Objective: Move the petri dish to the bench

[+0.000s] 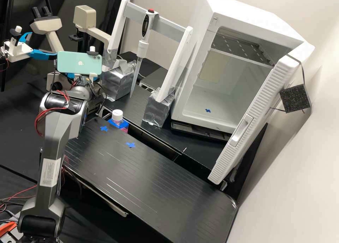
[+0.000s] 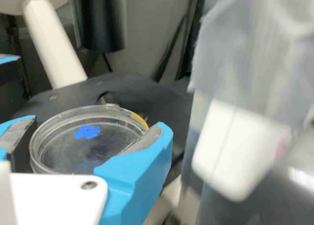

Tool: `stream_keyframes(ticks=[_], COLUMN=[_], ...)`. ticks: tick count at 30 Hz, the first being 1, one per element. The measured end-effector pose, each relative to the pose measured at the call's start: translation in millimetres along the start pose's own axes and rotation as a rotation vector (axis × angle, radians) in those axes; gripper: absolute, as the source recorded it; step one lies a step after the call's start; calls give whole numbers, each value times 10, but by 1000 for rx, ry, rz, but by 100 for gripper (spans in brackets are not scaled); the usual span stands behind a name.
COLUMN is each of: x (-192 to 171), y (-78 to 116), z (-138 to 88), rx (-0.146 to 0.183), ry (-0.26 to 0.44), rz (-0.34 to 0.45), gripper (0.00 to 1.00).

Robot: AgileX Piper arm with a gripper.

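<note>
In the high view my gripper (image 1: pixel 71 75) is by the microscope at the back left, mostly hidden behind the phone on my wrist. The wrist view has the gripper (image 2: pixel 91 144) with one finger at each side of the clear round petri dish (image 2: pixel 54 156), both grey pads against its rim. A blue cross mark (image 2: pixel 87 132) shows through the dish, and a yellow mark is on the rim. Beneath or just behind the dish is a dark stage (image 2: pixel 162 100); whether they touch I cannot tell.
Beige microscope (image 1: pixel 84 17) at the back left, with a second arm's blue fingers (image 1: pixel 42 54) left of it. Pipette (image 1: pixel 143 47) on its stand, capped bottle (image 1: pixel 117 115), and open white incubator (image 1: pixel 226 105) stand around the black bench (image 1: pixel 152 179), which bears blue crosses.
</note>
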Motion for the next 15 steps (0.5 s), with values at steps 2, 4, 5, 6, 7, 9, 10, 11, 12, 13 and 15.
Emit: stream_keyframes(ticks=[2, 4, 5, 6, 7, 9, 10, 11, 12, 13, 15], x=[-105, -255, -302, -359, -402, -492, -557, -605, -651, -703, -820], y=[-19, -34, -39, -45, -51, -85, -99, -124, -158, -172, -224], z=[-32, -89, -111, -135, -151, -169, -185, -183, -174, -179, -162], rx=[2, 5, 5, 6, 7, 11, 12, 14, 18, 30, 64], ry=[19, 49, 64, 80, 91, 112, 124, 126, 129, 134, 131], rz=[-2, 0, 2, 4, 5, 3, 3, -1, -8, -4, -1], gripper=[0, 0, 0, 0, 0, 0, 0, 0, 0, 0, 0])
